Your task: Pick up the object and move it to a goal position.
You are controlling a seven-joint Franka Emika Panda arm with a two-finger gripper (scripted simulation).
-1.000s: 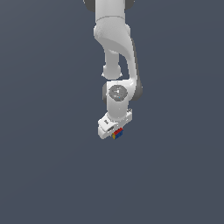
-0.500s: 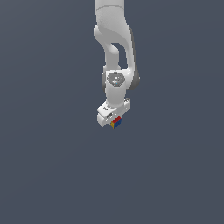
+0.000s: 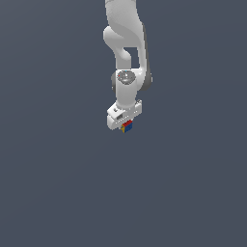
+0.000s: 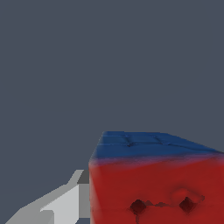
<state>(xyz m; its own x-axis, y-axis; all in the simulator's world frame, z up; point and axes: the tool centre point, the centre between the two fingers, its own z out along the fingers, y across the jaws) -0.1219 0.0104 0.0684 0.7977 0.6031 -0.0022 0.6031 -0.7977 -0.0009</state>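
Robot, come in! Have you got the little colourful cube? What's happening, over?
White tool shut on tiny red, yellow and blue cube. Cube fills lower right of wrist view, one finger beside it. Nothing in the way.

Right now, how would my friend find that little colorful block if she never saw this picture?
Find the tall white robot arm hanging down against the plain grey background. Follow it down to the claw at its lower end. The block sits there, tiny beside the claw, and is the only thing with red, yellow and blue faces.
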